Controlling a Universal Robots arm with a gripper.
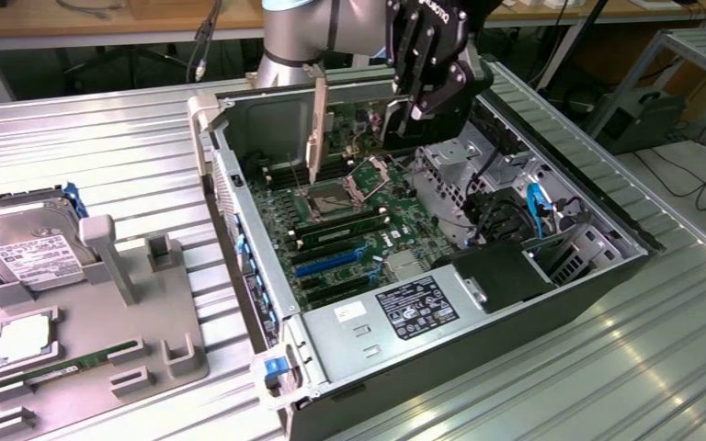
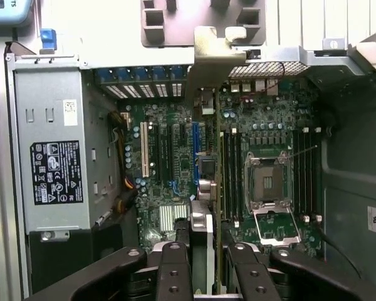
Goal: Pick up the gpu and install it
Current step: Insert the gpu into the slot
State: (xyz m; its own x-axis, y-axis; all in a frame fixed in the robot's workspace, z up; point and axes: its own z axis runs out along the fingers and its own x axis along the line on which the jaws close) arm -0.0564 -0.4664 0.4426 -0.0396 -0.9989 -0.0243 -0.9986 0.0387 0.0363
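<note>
The black multi-fingered hand (image 1: 427, 103) is clamped on the gpu (image 1: 320, 129), a thin dark expansion card with a silvery-tan metal end bracket. It pinches the flat faces, likely so the connector edge faces down for a straight push. The card hangs on edge above the green motherboard (image 2: 269, 106) inside the open grey computer case (image 1: 255, 303), seemingly clear of the board. Its long axis runs level from the fingers (image 2: 174, 269) to the bracket, which points at the case's slotted rear wall. A blue expansion slot (image 2: 195, 141) lies just beside that line.

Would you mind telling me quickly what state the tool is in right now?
The tool is closed, holding the gpu between its fingers.
</note>
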